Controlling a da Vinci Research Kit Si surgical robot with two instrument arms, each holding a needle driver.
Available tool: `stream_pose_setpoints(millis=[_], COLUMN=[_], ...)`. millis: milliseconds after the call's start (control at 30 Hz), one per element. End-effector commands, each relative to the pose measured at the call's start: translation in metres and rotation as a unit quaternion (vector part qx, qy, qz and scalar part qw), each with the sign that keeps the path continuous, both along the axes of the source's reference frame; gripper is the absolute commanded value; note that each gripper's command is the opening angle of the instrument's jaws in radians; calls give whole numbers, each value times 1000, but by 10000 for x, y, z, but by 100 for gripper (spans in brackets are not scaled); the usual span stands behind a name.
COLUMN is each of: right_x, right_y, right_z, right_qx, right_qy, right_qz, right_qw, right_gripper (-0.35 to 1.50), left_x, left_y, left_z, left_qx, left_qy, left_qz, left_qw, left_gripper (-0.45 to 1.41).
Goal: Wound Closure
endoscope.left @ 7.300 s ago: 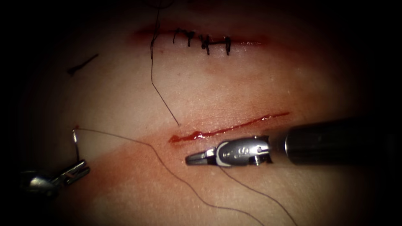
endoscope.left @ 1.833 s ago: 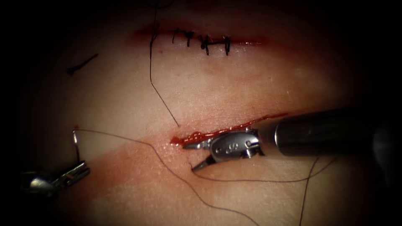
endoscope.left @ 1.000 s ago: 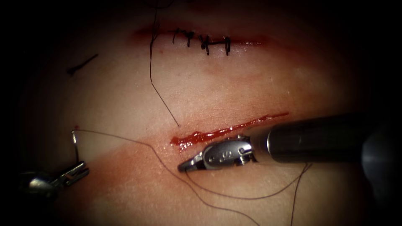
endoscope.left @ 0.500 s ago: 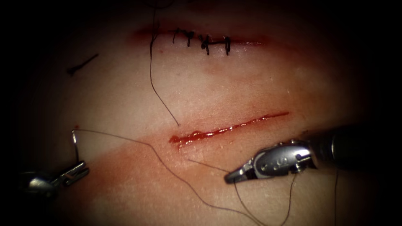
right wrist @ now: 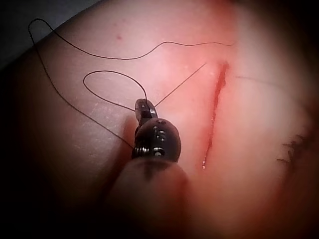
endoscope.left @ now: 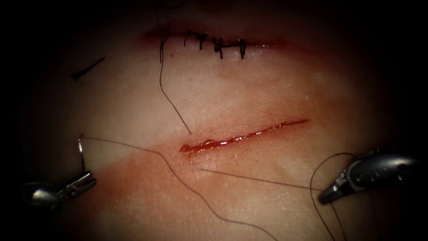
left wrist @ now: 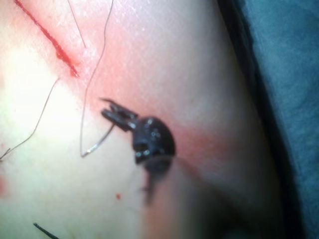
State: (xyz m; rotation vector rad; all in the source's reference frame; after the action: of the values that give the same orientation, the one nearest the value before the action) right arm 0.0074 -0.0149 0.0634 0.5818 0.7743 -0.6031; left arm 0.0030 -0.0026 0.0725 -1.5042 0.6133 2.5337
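Both claws low, well apart

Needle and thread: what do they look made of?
Needle, held near one end in the left tool, clear of the tissue: likely polished steel, it glints. Thread, held taut by the right tool: dark, thin, matte filament; material unclear.

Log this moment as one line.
left tool: holds needle, out of tissue | right tool: holds thread, taut from cut
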Motion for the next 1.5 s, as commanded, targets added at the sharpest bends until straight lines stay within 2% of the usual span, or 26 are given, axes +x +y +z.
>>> stream_pose_setpoints(millis=[33,267,567,800,900,933,967,1000,1033,1067,1167,1267,1400,1500], right_x=[-15,-67,-84,-101,-94,-88,-81,-75,-69,-63,-46,-27,-21,-12], right_y=[-5,-2,-13,11,32,40,49,54,58,61,64,72,83,102], right_z=[-3,-26,-59,-87,-99,-101,-105,-106,-108,-109,-110,-112,-117,-123], right_qx=[14,40,58,81,82,76,71,62,49,41,46,47,51,53], right_qy=[-20,-99,-135,-192,-208,-204,-189,-177,-171,-169,-167,-159,-158,-147], right_qz=[2,-1,-5,-11,5,22,57,88,115,134,149,139,129,114], right_qw=[1000,994,989,978,975,976,978,978,977,976,974,976,978,981], right_gripper=[-35,-35,-35,-35,-35,14,73,109,133,145,146,146,146,135], left_x=[-6,-6,-6,-6,-6,-6,-6,-6,-6,-6,-6,-6,-5,-5], left_y=[-4,-3,-4,-4,-4,-4,-4,-4,-4,-4,-5,-5,-5,-5], left_z=[7,8,8,8,8,8,8,8,8,8,8,8,8,8], left_qx=[1,1,1,1,1,1,1,1,1,1,1,1,1,1], left_qy=[-1,-1,-1,-1,-1,-1,-1,-1,-1,-1,-1,-1,-1,-1], left_qz=[0,0,0,0,0,0,0,0,0,0,0,0,0,0], left_qw=[1000,1000,1000,1000,1000,1000,1000,1000,1000,1000,1000,1000,1000,1000], left_gripper=[-45,-45,-45,-45,-45,-45,-45,-45,-45,-45,-45,-45,-45,-45])
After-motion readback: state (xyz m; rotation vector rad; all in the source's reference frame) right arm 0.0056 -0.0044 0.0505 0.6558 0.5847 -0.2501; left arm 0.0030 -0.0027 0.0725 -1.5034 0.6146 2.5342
